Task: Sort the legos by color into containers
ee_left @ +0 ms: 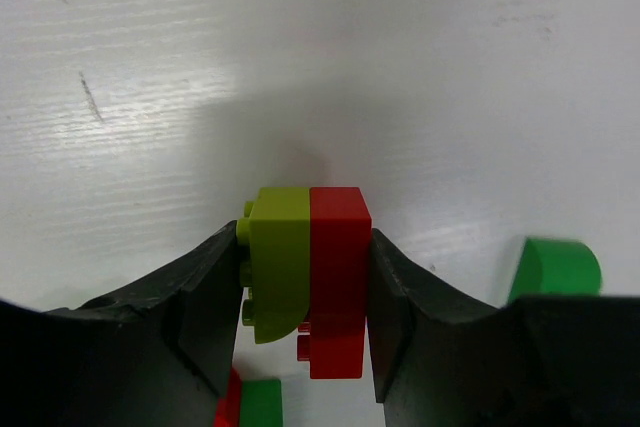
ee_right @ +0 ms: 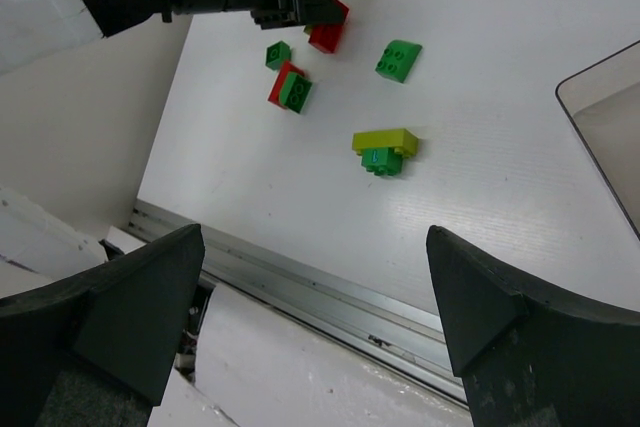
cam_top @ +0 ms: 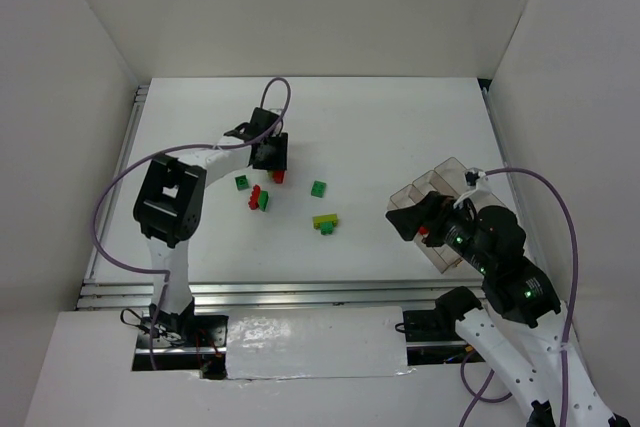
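Observation:
My left gripper (cam_top: 274, 161) is shut on two joined legos, a yellow-green brick (ee_left: 275, 262) and a red brick (ee_left: 338, 277), held just above the white table. One finger presses on each side of the pair. Loose legos lie nearby: a dark green one (cam_top: 242, 183), a red-and-green pair (cam_top: 259, 198), a green one (cam_top: 318, 188) and a yellow-green brick on a green one (cam_top: 325, 221). The clear container (cam_top: 447, 180) stands at the right, partly hidden by my right arm. My right gripper (ee_right: 315, 247) hangs open above the table by the container's left edge, holding nothing.
White walls close in the table on three sides. A metal rail (cam_top: 300, 292) runs along the near edge. A purple cable (cam_top: 105, 207) loops beside the left arm. A green brick (ee_left: 555, 267) lies just right of the left gripper's finger.

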Robot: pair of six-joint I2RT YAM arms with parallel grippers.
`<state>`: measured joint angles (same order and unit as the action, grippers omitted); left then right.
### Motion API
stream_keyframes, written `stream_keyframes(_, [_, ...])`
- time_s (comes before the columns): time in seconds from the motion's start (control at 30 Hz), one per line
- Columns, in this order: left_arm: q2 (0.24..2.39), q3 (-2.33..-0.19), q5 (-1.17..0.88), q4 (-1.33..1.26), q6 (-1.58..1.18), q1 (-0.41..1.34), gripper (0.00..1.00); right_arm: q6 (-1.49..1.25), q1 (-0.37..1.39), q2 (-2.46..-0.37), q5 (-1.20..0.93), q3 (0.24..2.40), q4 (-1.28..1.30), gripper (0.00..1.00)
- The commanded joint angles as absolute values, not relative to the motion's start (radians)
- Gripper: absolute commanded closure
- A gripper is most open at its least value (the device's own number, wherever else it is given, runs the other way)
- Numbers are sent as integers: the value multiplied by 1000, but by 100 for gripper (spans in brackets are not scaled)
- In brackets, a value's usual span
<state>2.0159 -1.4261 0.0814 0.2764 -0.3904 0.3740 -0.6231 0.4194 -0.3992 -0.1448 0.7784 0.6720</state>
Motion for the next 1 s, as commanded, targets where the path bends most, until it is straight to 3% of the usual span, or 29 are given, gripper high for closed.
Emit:
stream_keyframes(0.0, [1862,-1390,-30,183,-336,393,100,-655,426,-411,-62,769,598,0])
stream_keyframes(0.17, [1483,-1074,-259,-158,-188,520,100,-745,423,-465,-2,825,580,0])
stream_keyframes(0.37, [1234,-847,-301,-363,-129,736,100,-785,429,-595,-90,868,503,7])
stream_keyframes(0.53, [1226,-839,-282,-397,-120,831,100,-847,463,-611,-147,841,402,14])
stream_keyframes(0.73, [1282,-926,-242,-327,-74,903,100,-854,517,-643,-189,805,371,16])
stream_keyframes(0.97, [1296,-940,-264,-345,-80,928,100,-847,584,-692,-118,767,357,20])
